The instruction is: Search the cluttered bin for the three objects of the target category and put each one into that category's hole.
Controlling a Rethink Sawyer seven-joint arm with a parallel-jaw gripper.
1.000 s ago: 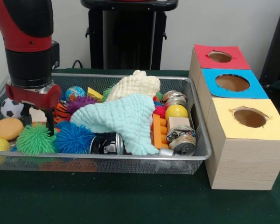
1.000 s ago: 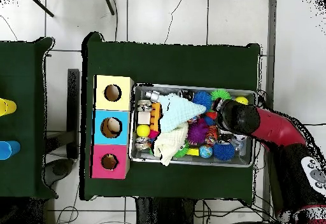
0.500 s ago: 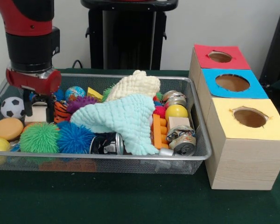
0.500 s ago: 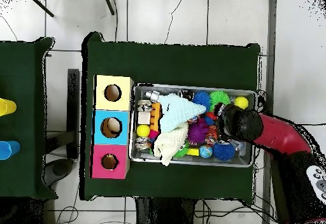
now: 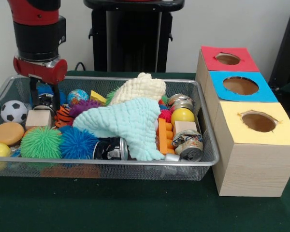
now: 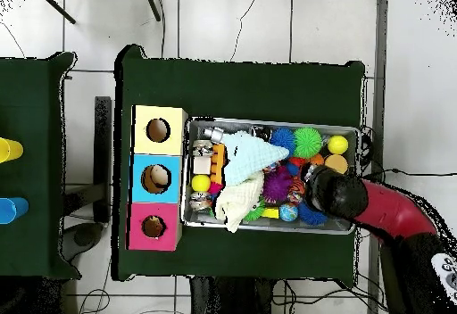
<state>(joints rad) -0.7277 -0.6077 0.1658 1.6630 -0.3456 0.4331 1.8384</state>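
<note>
wooden block (image 5: 37,118): sits loose in the bin's left end, between the soccer ball (image 5: 13,111) and a tiger-striped ball (image 5: 64,115), just behind the green spiky ball (image 5: 40,142). Half a second ago sat right between the fingers, now in front of them.

gripper (image 5: 44,99): behind the block, higher than half a second ago and a second ago, when its tips were down by the green spiky ball. Fingers spread, not clamping the block. Something dark and round shows in the gap, can't tell if touching.

arm (image 6: 335,194): in the overhead view covers the gripper and now reaches in toward the bin's lower right part, so the green spiky ball and the yellow ball (image 6: 337,144) at that end show fully.

bin (image 5: 111,163): wire mesh, still packed. Mint cloth (image 5: 125,121) draped over the middle, cream cloth (image 5: 140,89) behind it, black can (image 5: 108,149) at the front wall, blue spiky ball (image 5: 77,142) beside the green one. None of that shifted.

boxes: red (image 5: 229,59), blue (image 5: 240,86) and yellow (image 5: 258,122) tops in a row just beside the bin's right end, one hole each, same as before.
</note>
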